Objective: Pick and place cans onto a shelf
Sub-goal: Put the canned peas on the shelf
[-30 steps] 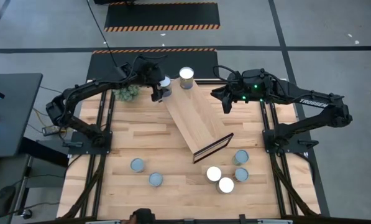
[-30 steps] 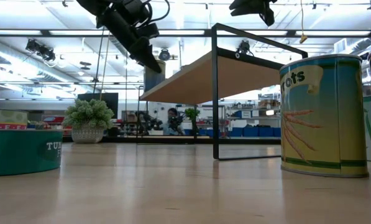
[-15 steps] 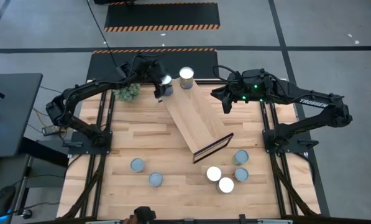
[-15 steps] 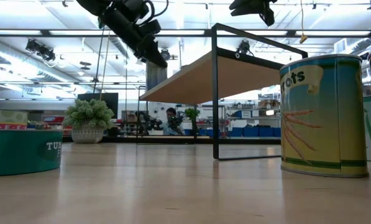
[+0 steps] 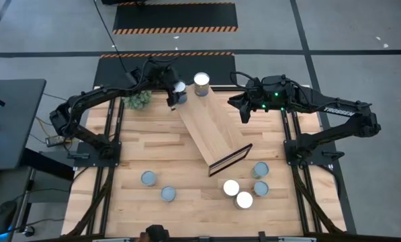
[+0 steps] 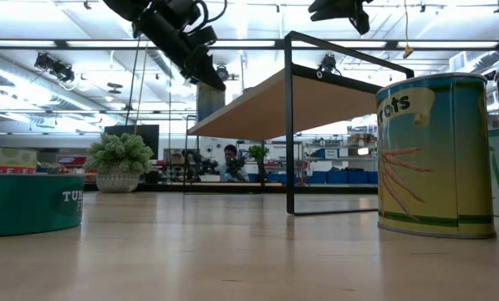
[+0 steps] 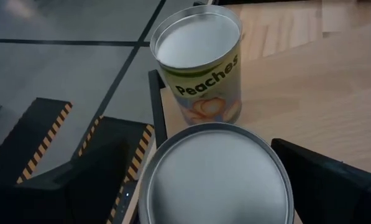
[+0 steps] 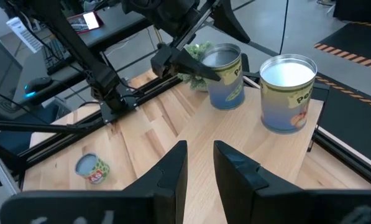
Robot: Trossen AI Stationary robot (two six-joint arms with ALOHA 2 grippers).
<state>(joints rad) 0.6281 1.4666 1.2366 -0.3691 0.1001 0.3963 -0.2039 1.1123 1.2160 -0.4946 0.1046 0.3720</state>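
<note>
shelf (image 5: 213,128): light wood, black frame; Peaches can (image 7: 197,62): yellow-green, silver top; plant (image 6: 119,153): green

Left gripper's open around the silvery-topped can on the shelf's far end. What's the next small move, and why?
Probably lift the left gripper straight up. Its fingers stand open either side of the silvery-topped blue-sided can, which stands upright on the long light-wood shelf beside the cream-sided peaches can, so it looks placed. Rising straight should avoid knocking either can. The right gripper waits nearby, partly open.
</note>
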